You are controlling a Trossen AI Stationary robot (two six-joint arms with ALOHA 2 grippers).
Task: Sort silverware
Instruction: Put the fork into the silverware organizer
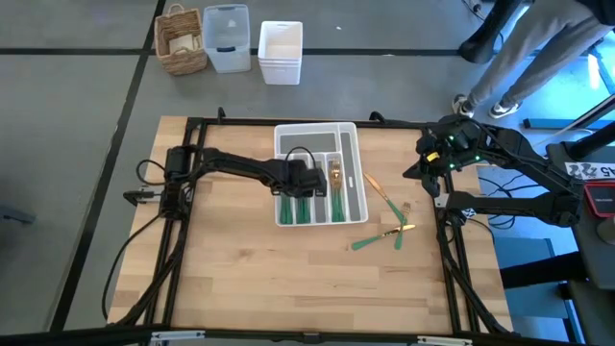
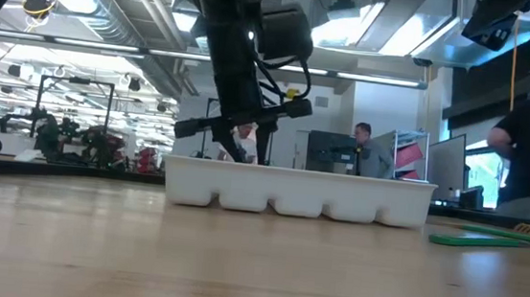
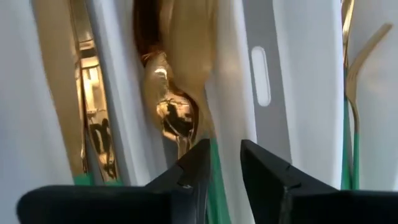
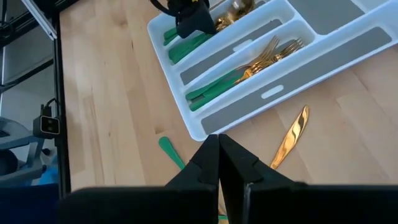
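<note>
Left gripper [image 1: 306,183] hangs over the white tray [image 1: 352,135] at mid-desk, fingers [image 3: 186,177] narrowly parted above a gold spoon [image 3: 171,112]. Forks [image 4: 267,56] fill another slot; loose silverware [image 1: 389,234] lies rightward. Right gripper [image 4: 219,155], fingers closed, waits at the desk's right edge.

The left tool [image 1: 309,183] is held over the tray [image 1: 357,154] on the bench [image 1: 250,269], spoons [image 3: 171,109] lying beneath it, forks [image 1: 335,176] in the compartment to its right, and loose silverware [image 1: 384,234] farther right.
</note>
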